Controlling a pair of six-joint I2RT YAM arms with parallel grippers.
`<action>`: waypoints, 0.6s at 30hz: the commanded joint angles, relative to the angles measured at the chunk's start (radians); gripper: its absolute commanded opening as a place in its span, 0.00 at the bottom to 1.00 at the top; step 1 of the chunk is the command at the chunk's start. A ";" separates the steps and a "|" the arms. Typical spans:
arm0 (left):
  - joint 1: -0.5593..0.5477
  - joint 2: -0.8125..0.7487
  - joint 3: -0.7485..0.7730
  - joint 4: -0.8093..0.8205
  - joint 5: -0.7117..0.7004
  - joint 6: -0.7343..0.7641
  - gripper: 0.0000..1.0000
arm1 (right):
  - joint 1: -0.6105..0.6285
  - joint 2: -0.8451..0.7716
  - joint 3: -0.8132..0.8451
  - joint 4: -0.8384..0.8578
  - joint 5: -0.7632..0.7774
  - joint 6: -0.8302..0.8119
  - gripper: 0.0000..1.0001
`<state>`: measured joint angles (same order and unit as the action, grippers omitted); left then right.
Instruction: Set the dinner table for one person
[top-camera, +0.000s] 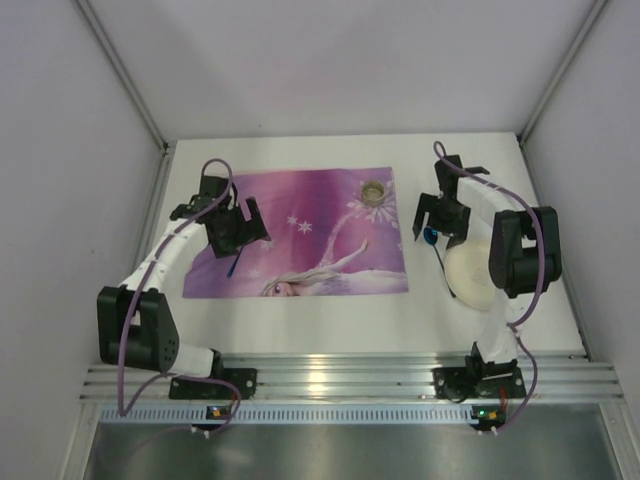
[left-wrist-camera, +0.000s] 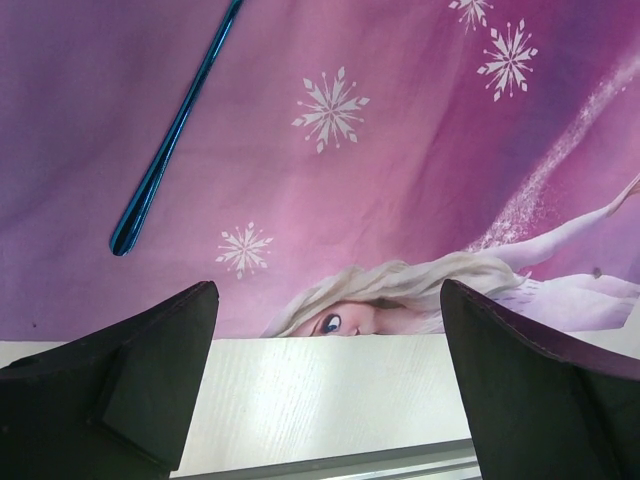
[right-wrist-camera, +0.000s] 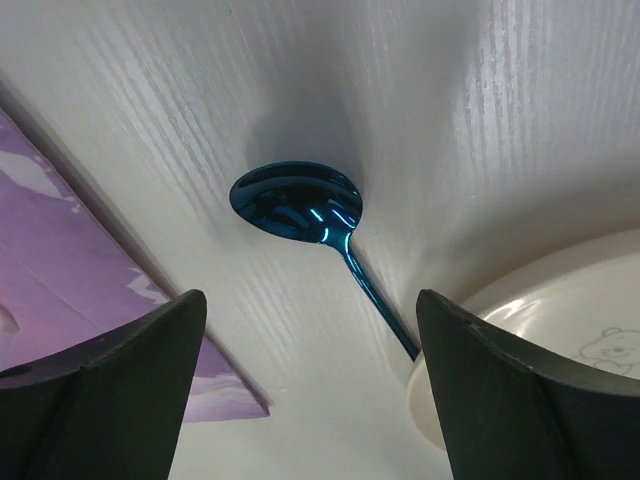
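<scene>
Black fingers (left-wrist-camera: 150, 380) of the left gripper (left-wrist-camera: 328, 300) fill the bottom corners of the left wrist view, spread wide with nothing between them. Below them: the near edge of the purple-pink placemat (left-wrist-camera: 400, 150), snowflakes and a printed face on it, then a bare strip of the white dinner table (left-wrist-camera: 320, 390). A slim blue utensil (left-wrist-camera: 170, 140) lies flat on the placemat, slanted, well clear of the fingers.

Right gripper (right-wrist-camera: 310, 300): also spread apart and holding nothing. It hangs over a blue spoon (right-wrist-camera: 297, 200) that lies on the bare tabletop, bowl up, its handle running to the rim of a cream plate (right-wrist-camera: 540, 330). A bear print is faintly visible on the plate. One corner of the placemat shows at lower left.

Top view: the dinner table spans the whole workspace. The placemat sits left of centre with a small cup (top-camera: 373, 190) near its far right corner. Plate and spoon lie on the table to the right of it, off the mat.
</scene>
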<state>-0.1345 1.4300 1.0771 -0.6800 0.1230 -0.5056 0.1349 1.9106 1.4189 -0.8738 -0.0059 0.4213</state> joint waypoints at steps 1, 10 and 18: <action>-0.002 -0.055 -0.022 0.042 0.003 0.009 0.98 | -0.006 -0.001 0.009 0.055 -0.009 -0.024 0.85; -0.001 -0.080 -0.068 0.054 -0.011 -0.001 0.98 | -0.003 0.004 -0.089 0.090 -0.005 -0.036 0.53; -0.001 -0.053 -0.065 0.069 -0.002 -0.008 0.98 | -0.003 0.010 -0.158 0.124 0.001 -0.041 0.35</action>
<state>-0.1345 1.3830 1.0107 -0.6594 0.1165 -0.5064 0.1341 1.9091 1.3003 -0.7937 0.0059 0.3859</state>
